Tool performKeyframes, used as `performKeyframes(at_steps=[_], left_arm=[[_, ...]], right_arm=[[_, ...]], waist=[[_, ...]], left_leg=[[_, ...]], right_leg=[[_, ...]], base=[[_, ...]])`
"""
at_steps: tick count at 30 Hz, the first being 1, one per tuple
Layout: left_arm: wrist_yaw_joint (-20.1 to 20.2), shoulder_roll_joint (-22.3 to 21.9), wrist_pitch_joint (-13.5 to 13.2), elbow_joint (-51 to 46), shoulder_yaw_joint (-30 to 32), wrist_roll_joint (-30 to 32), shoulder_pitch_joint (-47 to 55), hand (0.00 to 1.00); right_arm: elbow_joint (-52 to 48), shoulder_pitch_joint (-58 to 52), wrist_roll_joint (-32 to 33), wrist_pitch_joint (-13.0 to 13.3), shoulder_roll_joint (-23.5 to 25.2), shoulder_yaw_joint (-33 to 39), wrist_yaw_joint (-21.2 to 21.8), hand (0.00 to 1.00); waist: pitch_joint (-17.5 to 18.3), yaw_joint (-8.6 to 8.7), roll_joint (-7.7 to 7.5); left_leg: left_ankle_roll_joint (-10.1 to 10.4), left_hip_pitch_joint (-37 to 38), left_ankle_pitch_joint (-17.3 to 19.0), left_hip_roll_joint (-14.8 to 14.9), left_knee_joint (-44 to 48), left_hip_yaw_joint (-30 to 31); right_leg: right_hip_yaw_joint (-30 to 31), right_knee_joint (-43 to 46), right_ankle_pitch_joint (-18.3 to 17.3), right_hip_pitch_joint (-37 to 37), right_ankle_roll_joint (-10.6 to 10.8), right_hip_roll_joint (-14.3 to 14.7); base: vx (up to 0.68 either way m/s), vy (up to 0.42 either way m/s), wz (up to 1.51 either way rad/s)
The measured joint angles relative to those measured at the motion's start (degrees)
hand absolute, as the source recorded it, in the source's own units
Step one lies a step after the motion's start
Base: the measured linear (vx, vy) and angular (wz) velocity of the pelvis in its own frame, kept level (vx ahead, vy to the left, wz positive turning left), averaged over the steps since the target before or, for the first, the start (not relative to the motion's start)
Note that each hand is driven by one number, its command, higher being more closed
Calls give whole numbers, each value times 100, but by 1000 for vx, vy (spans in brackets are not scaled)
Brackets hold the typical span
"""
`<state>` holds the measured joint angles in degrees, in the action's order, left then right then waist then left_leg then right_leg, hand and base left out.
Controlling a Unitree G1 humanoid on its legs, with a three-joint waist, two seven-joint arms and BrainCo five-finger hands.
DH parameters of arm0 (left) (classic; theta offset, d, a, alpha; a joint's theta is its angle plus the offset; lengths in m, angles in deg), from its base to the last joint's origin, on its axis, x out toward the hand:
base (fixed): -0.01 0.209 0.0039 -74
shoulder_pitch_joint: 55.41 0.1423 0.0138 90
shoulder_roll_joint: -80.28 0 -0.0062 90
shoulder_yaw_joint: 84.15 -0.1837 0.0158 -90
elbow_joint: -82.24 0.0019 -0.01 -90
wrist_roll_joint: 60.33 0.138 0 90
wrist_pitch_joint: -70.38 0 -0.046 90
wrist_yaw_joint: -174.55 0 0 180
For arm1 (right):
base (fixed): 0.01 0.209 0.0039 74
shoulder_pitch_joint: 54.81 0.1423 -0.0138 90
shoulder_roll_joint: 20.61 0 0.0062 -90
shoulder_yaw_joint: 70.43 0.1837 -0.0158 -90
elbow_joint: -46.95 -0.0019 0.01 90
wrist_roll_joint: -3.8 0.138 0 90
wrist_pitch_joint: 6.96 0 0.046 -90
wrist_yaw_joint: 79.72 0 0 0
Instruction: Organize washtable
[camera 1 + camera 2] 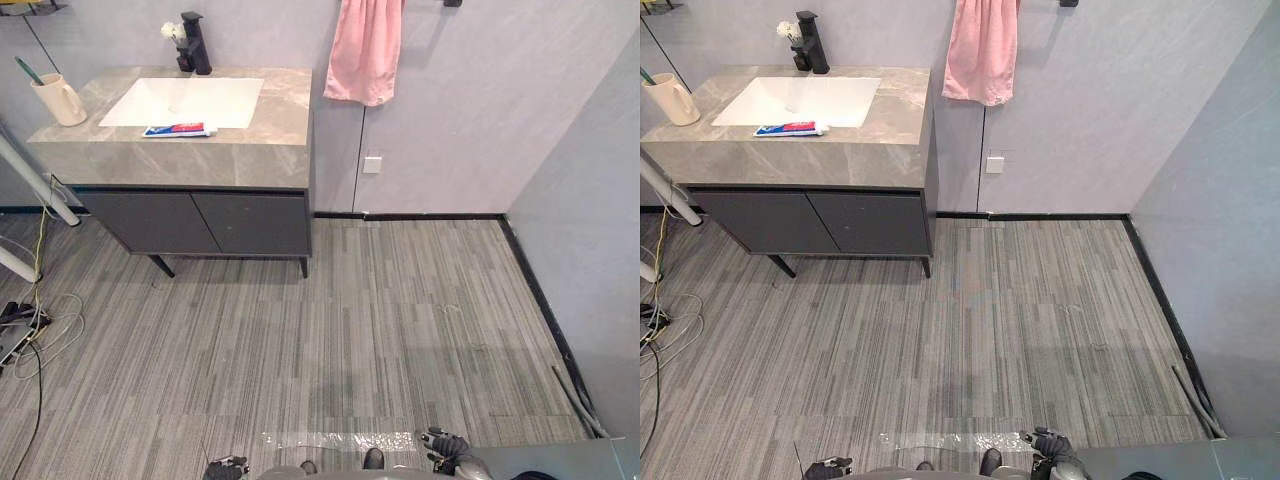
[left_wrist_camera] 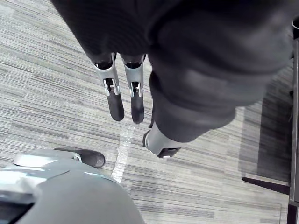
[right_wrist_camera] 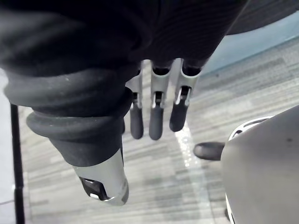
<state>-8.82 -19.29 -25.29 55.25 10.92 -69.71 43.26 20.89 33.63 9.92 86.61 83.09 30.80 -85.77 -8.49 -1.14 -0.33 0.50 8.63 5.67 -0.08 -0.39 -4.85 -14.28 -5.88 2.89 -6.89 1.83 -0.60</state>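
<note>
Toothpaste [image 1: 790, 129] before sink [image 1: 800, 100] — cup [image 1: 670, 98] left.

Count, washtable corner:
- Surface [image 1: 200, 160]: 1, grey stone top.
- Basin [image 1: 185, 100]: 1, white, set into the surface.
- Faucet [image 1: 195, 42]: 1, black.
- Cup [image 1: 60, 100]: 1, cream, with handle.
- Toothbrush [image 1: 28, 70]: 1, standing in the cup.
- Toothpaste tube [image 1: 180, 130]: 1.
- Bunch of white flowers [image 1: 173, 33]: 1; blooms too small to count.
- Cabinet doors [image 1: 250, 222]: 2, dark.
- Cabinet legs [image 1: 162, 266]: 2 visible.
- Towel [image 1: 365, 50]: 1, pink.
- Wall plate [image 1: 372, 164]: 1, white.
- Robot hands: 2, the left hand [image 2: 114, 93] and the right hand [image 3: 154, 112].
</note>
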Motion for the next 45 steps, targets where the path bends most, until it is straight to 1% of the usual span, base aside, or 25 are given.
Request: performKeyframes(at_steps=[5, 21, 24, 25, 26, 27, 28, 29, 30, 31, 32, 33, 34, 35, 36, 37, 38, 39, 40, 41, 42, 43, 44, 45], left_arm=[[-37, 44, 3, 2, -59, 109, -29, 0], [-41, 75, 20, 54, -101, 154, -81, 0], [-41, 101, 25, 60, -112, 165, -103, 0], [-41, 132, 27, 59, -117, 168, -145, 0], [-41, 166, 34, 61, -127, 166, -198, 0], [-41, 169, 35, 60, -132, 166, -209, 0], [-41, 173, 36, 60, -151, 166, -218, 0], [-40, 174, 36, 57, -185, 164, -237, 0], [-40, 186, 36, 57, -185, 164, -252, 0], [-40, 219, 34, 49, -186, 161, -296, 0], [-40, 216, 34, 24, -184, 158, -334, 0], [-43, 159, 32, -48, -158, 154, -338, 0], [-44, 148, 27, -63, -132, 154, -344, 0], [-47, 84, 22, -68, -39, 151, -368, 0], [-46, 53, 21, -72, -34, 145, -358, 0], [-46, 53, 18, -84, -39, 121, -374, 0], [-47, 52, 18, -96, -45, 106, -409, 0], [-49, 50, 18, -136, -49, 106, -439, 0], [-53, 53, 6, -177, -46, 102, -430, 0], [-65, 50, 7, -177, -44, 97, -436, 0], [-68, 25, -1, -176, -46, 94, -415, 0], [-69, 6, -3, -174, -43, 90, -399, 0], [-74, 49, -6, -183, -37, 89, -399, 0], [-70, 89, -6, -184, -27, 90, -437, 0]], right_arm=[[16, 6, -2, -2, 20, 0, -3, 0], [13, 11, 8, -2, 22, 6, -25, 0], [-10, 16, 53, 0, 39, 23, -29, 0], [-11, 15, 61, 2, 66, 34, -32, 0], [-12, 12, 114, 6, 87, 57, -32, 0], [-12, 8, 136, 5, 88, 67, -32, 0], [-13, 3, 187, 5, 84, 71, -32, 0], [-22, -2, 247, 7, 72, 69, -31, 0], [-28, -2, 277, 10, 77, 66, -32, 0], [-28, -7, 315, 11, 93, 63, -31, 0], [-27, -12, 353, 10, 82, 63, -29, 0], [-42, -11, 359, 10, 66, 68, -30, 0], [-83, -11, 363, 9, 50, 66, -31, 0], [-198, -23, 422, 10, 10, 80, -38, 0], [-206, -17, 465, 10, 9, 80, -45, 0], [-213, 21, 478, 10, 20, 80, -47, 0], [-216, 30, 478, 12, 31, 80, -48, 0], [-214, 37, 477, 9, 41, 80, -49, 0], [-221, 68, 477, 7, 62, 87, -57, 0], [-223, 93, 477, 7, 76, 86, -85, 0], [-223, 101, 476, 11, 68, 75, -119, 0], [-210, 95, 475, 8, 60, 67, -130, 0], [-231, 131, 473, 13, 116, 35, -135, 0], [-243, 123, 461, 35, 218, 16, -128, 0]], waist=[[-18, 1, -44], [-35, 3, -73], [-73, 20, -108], [-66, 24, -151], [-76, 15, -187], [-75, 10, -188], [-79, 11, -181], [-84, 9, -152], [-88, 8, -150], [-93, 4, -180], [-98, -17, -170], [-146, -60, -68], [-198, -127, -6], [-243, -154, 46], [-244, -160, 47], [-252, -200, 26], [-257, -260, 11], [-274, -306, -16], [-301, -302, -38], [-324, -307, -40], [-313, -320, 19], [-315, -326, 30], [-304, -352, -16], [-307, -473, -131]], left_leg=[[-1, 28, -39, -11, -90, 5], [1, 8, -37, -4, -152, -61], [33, -91, -13, 18, -157, -165], [52, -195, 28, 31, -92, -176], [70, -411, 210, 75, 208, -187], [84, -477, 303, 103, 370, -196], [149, -561, 444, 152, 643, -222], [292, -708, 638, 269, 1060, -346], [400, -826, 713, 324, 1358, -443], [441, -1169, 737, 431, 2125, -670], [442, -1438, 736, 554, 2796, -780], [477, -1699, 707, 766, 3622, -861], [487, -1880, 674, 867, 4050, -863], [406, -2149, 774, 918, 4609, -720], [348, -2277, 884, 884, 4698, -608], [318, -2537, 983, 781, 4639, -522], [316, -2710, 982, 683, 4404, -398], [335, -2815, 972, 573, 4004, -295], [333, -2909, 935, 400, 3386, -149], [435, -2903, 802, 266, 2661, 122], [461, -2807, 469, 226, 2180, 330], [299, -2748, 172, 202, 2204, 316], [28, -2730, 288, 140, 2481, 208], [-65, -2647, 576, 127, 2662, 2]], right_leg=[[-15, 0, 0, 10, 0, -6], [27, -8, -1, 77, -2, 6], [68, -7, -11, 160, -15, 31], [64, -5, -50, 228, -56, 41], [41, 7, -100, 304, -96, 62], [40, 18, -116, 315, -106, 77], [45, 19, -166, 305, -135, 102], [64, 19, -246, 276, -213, 151], [85, 17, -279, 266, -240, 161], [138, 9, -338, 271, -287, 157], [198, 21, -373, 228, -313, 165], [346, 82, -441, 104, -392, 227], [446, 166, -511, 57, -467, 255], [556, 291, -643, 13, -504, 272], [638, 339, -698, 4, -502, 250], [735, 395, -774, 10, -487, 162], [819, 401, -800, 12, -449, 84], [880, 424, -828, 6, -348, -8], [944, 454, -940, -34, -253, -116], [979, 486, -1073, -121, -118, -224], [1043, 552, -1215, -138, 7, -227], [1097, 637, -1331, -164, 74, -254], [1151, 938, -1556, -157, 150, -324], [1216, 1464, -1767, -17, 244, -446]], base=[[0, 0, 0], [-12, -3, -2], [-23, -12, -11], [11, -35, -3], [52, -37, -3], [89, -33, -6], [118, -32, -15], [115, -32, -16], [122, -52, -13], [81, -58, -12], [123, -85, -32], [128, -64, -45], [237, -10, -58], [213, 37, -45], [249, 74, -56], [164, 67, -50], [219, 115, -56], [257, 157, -40], [345, 212, -32], [324, 199, -29], [368, 248, -29], [412, 270, -44], [516, 306, -55], [434, 223, -59]])
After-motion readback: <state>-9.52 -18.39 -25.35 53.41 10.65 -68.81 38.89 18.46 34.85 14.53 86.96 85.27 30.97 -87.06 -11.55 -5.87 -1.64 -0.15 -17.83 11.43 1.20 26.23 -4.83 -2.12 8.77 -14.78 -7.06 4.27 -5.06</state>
